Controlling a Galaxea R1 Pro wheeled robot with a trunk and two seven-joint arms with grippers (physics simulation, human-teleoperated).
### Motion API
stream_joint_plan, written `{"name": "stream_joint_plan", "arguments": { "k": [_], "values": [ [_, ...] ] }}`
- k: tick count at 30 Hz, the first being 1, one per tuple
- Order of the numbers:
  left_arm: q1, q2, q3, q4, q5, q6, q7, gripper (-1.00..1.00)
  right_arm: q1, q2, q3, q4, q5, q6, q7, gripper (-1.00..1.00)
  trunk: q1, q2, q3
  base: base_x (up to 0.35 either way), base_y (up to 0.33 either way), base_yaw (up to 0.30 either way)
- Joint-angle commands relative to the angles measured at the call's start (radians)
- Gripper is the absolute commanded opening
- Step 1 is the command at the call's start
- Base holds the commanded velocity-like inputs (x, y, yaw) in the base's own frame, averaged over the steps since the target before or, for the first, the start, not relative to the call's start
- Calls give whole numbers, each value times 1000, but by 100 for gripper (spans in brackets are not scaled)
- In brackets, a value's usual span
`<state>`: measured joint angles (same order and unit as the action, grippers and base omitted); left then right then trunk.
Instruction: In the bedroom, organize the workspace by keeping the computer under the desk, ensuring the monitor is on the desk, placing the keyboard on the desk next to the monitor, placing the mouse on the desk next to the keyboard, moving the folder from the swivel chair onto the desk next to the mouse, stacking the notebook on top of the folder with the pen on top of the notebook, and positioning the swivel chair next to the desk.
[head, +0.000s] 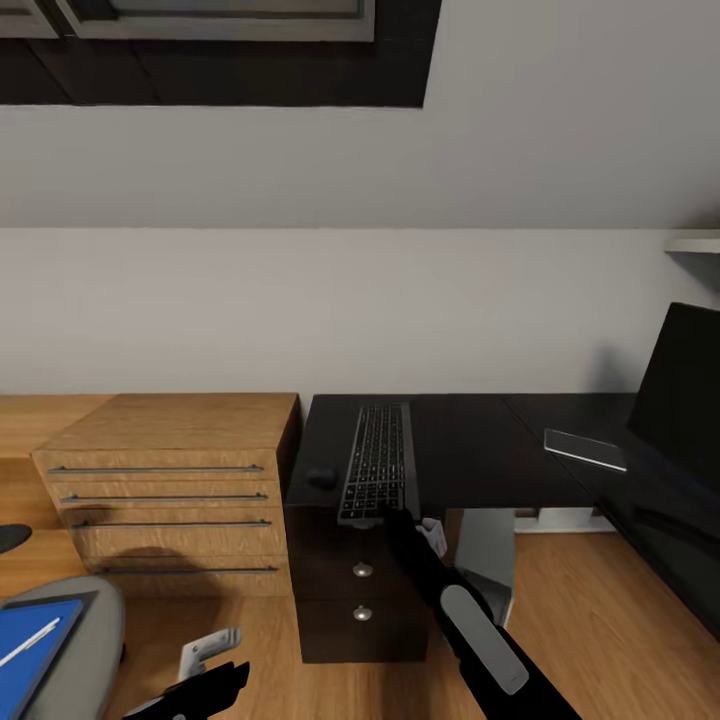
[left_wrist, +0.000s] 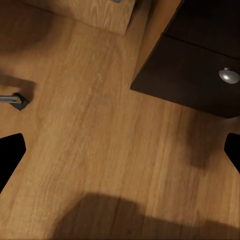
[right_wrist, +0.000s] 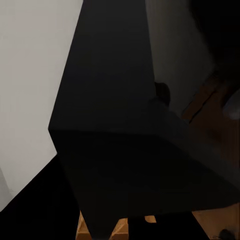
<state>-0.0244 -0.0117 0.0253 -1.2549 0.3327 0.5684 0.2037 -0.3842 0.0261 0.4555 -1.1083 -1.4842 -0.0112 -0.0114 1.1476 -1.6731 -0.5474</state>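
The black keyboard (head: 378, 462) lies lengthwise on the black desk (head: 480, 450), its near end jutting over the front edge. My right gripper (head: 388, 517) reaches up to that end and is shut on it; in the right wrist view the keyboard (right_wrist: 115, 130) is a dark slab. The small black mouse (head: 321, 477) sits just left of the keyboard. The monitor (head: 682, 395) stands at the far right. The grey swivel chair (head: 85, 650) carries the blue folder (head: 30, 655) with a white pen (head: 28, 642) on it. My left gripper (left_wrist: 120, 155) hangs open over the floor. The computer is under the desk; the notebook is out of view.
A light wooden drawer unit (head: 170, 490) stands against the desk's left side. Dark desk drawers with round knobs (left_wrist: 229, 75) sit below the keyboard, and the grey computer (head: 490, 560) beside them. A chair caster (left_wrist: 16, 100) rests on the wood floor.
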Motion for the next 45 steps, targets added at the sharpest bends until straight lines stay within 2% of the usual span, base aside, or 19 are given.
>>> {"name": "stream_joint_plan", "arguments": {
  "k": [1, 14, 16, 17, 18, 21, 28, 40, 41, 45],
  "values": [
    [0, -1, -5, -2, 10, 4, 9, 100, -1, 1, 1, 10, -8, 0, -1, -100, 4, -8, -4, 0, 0, 0],
    [0, 0, -8, 3, 8, 4, 11, 100, -1, -1, 0, 25, -9, 3, -2, -100, 54, -99, -45, 0, 0, 0],
    [-1, 0, -9, 4, 8, 4, 10, 100, -1, -2, -1, 25, -20, 3, -3, -100, 61, -113, -51, 0, 0, 0],
    [-1, -1, -8, 5, 9, 4, 8, 100, -1, -5, -2, 26, -86, 3, -4, -100, 61, -113, -51, 0, 0, 0],
    [-1, -1, -8, 5, 9, 4, 6, 100, -1, -5, -3, 28, -91, 3, -3, -100, 61, -113, -51, 0, 0, 0],
    [0, 0, -8, 7, 9, 3, 3, 100, -1, -5, -3, 39, -97, 3, -3, -100, 61, -113, -51, 0, 0, 0],
    [-1, 3, -11, 74, 9, -10, -1, 100, -1, -1, -4, 58, -100, 4, -4, -100, 61, -113, -51, 122, 0, 0],
    [-1, 2, -11, 77, 9, -18, 0, 100, -1, 0, -3, 59, -101, 4, -4, -100, 61, -113, -51, 9, 0, 0],
    [0, 2, -11, 77, 9, -18, 0, 100, -1, 0, -3, 59, -102, 4, -4, 100, 61, -113, -51, 0, 0, 0],
    [-1, 2, -11, 77, 9, -18, 0, 100, -1, 0, -3, 59, -102, 4, -4, 100, 61, -113, -51, 0, 0, 0]
  ]
}}
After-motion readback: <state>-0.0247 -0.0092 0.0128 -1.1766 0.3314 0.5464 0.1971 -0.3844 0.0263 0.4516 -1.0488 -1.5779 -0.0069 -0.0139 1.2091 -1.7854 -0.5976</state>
